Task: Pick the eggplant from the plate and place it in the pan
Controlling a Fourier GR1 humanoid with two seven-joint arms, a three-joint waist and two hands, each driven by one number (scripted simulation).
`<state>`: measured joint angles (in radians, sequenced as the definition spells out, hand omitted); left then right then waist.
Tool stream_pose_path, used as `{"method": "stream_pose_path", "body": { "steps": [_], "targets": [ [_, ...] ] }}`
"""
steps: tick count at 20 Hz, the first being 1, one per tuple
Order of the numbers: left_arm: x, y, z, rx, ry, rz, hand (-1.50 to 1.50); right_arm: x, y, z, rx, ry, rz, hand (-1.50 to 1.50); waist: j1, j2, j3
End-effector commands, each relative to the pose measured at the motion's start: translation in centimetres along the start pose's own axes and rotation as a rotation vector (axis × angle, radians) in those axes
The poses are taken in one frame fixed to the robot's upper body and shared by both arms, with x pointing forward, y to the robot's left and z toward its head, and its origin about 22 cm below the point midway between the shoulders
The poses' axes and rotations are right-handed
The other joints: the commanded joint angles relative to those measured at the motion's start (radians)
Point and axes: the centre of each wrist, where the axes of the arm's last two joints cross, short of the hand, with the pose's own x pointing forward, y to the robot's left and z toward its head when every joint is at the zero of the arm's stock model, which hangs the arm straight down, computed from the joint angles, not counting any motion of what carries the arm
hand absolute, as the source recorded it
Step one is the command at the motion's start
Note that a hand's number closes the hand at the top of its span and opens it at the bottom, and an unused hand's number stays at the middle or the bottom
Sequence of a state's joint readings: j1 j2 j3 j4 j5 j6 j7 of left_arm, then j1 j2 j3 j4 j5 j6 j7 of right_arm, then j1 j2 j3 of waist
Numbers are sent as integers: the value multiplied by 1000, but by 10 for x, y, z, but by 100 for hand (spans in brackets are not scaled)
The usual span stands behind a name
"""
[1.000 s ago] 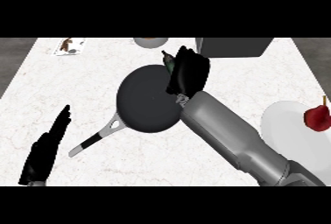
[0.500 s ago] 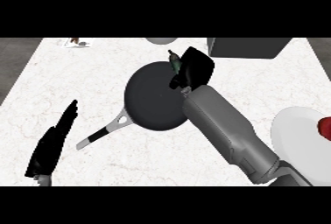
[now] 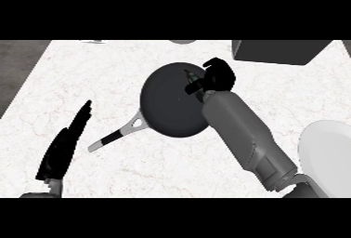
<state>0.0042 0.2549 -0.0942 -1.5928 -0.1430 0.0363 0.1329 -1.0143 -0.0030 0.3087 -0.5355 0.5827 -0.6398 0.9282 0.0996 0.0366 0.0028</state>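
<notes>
Plainly, the eggplant (image 3: 192, 83) was over the pan's right side, only its green stem end and a sliver of dark body showing past the fingers. The right hand (image 3: 218, 78) was curled round it from the right, holding it above the dark pan (image 3: 171, 104); whether the eggplant already touched the pan floor could not be told from this steep angle. By my reading, the hand held it there because the carry was nearly over and only the letting-go remained.

The grey right forearm (image 3: 243, 135) ran up from the lower right and crossed the pan's right rim, hiding that edge. The pan's handle (image 3: 118, 135) pointed down and left, away from the arm, so it did not obstruct. The white plate (image 3: 328, 153) lay at the right edge, well apart from the pan, with nothing visible on the part that showed.

The left hand (image 3: 65, 146) rested at the lower left, fingers straight, holding nothing. A dark box (image 3: 277, 50) stood beyond the pan at the counter's (image 3: 89, 83) far side, near the right hand but not in its way.
</notes>
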Motion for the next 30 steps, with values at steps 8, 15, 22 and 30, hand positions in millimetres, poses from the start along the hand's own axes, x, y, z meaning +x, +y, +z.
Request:
{"method": "stream_pose_path", "body": {
  "steps": [8,15,22,30],
  "targets": [
    [-1,-4,-10,-5,-3,-1,0,-12,-1,-8,-211,-82,-399,-150,8,-1,0],
    [-18,-6,6,5,46,12,0,-8,-10,-15,-443,-14,-624,-150,-21,-17,-2],
    [-23,8,9,59,64,12,0,-55,3,-8,-542,34,-703,-150,-80,-38,-2],
    [-24,15,11,103,100,23,0,-156,9,34,-549,-49,-632,-150,-143,-51,-4]
  ]
}}
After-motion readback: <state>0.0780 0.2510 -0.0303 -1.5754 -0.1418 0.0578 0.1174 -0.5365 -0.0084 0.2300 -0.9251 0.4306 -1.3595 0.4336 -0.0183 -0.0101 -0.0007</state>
